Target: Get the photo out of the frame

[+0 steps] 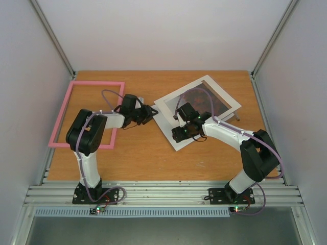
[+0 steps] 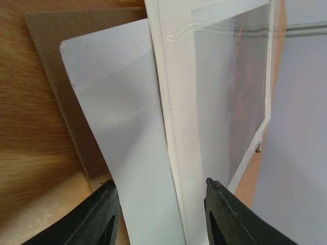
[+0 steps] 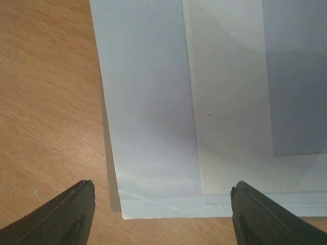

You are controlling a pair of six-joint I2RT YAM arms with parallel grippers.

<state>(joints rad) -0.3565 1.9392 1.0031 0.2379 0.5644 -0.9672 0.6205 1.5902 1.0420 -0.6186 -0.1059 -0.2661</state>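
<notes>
- frame (image 1: pixel 97 82): pink, empty, flat on the left side of the table (image 1: pixel 143 158), well apart from the rest. the left arm's forearm crosses over its right rail.
- photo (image 1: pixel 205 102): out of the frame, right of centre, dark red-orange, showing through the opening of the white mat (image 1: pixel 171 101). the mat lies on top of it, turned at an angle to the table edges.
- a white sheet (image 2: pixel 117 127) sticks out from under the mat on the near-left side, and a brown board (image 2: pixel 51 51) pokes out from under that.
- left gripper (image 2: pixel 159 182): jaws spread, holding nothing, at the left edge of the stack. its wrist view shows the white sheet and the mat's edge between the fingers (image 2: pixel 102 214), the photo further right and blurred.
- right gripper (image 3: pixel 163 186): jaws spread wide, holding nothing, over the near corner of the white sheet. that corner lies between its fingers (image 3: pixel 66 214), bare table to the left.
- cannot tell whether either gripper touches the stack.
</notes>
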